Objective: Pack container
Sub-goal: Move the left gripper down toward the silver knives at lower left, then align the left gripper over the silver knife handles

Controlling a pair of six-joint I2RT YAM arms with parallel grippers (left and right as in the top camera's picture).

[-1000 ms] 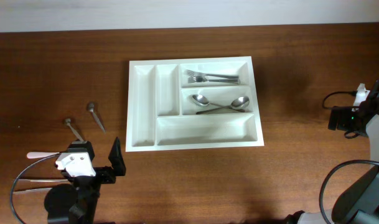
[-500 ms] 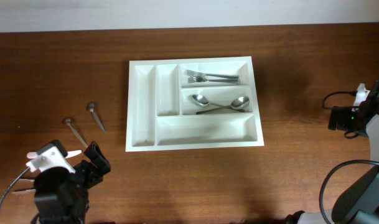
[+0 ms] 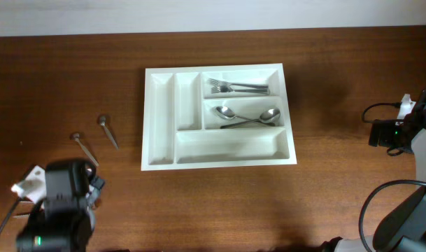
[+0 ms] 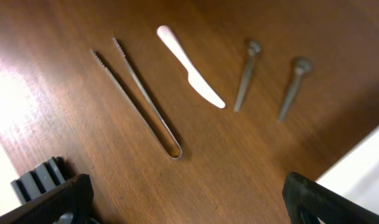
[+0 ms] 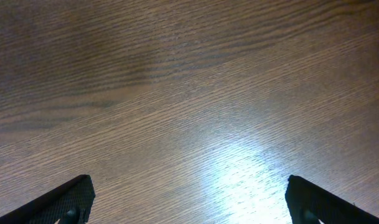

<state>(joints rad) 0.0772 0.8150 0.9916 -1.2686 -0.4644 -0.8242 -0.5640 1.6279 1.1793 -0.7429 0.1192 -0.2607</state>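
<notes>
**Ahead of the left gripper (image 4: 189, 202), four loose pieces**

Its jaws stand wide; tongs (image 4: 141, 102), a white knife (image 4: 190, 67) and two grey utensils (image 4: 245, 76) (image 4: 291, 88) lie ahead. The container (image 3: 164, 112) sits far to its right. The right gripper (image 5: 189, 202), equally wide, faces table (image 5: 189, 93).

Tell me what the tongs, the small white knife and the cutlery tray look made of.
Tongs: metal, probably steel; thin grey strips with a dull sheen.
Knife: likely plastic; uniformly white, matte.
Cutlery tray: likely plastic; white, smooth, with moulded rounded walls.
</notes>
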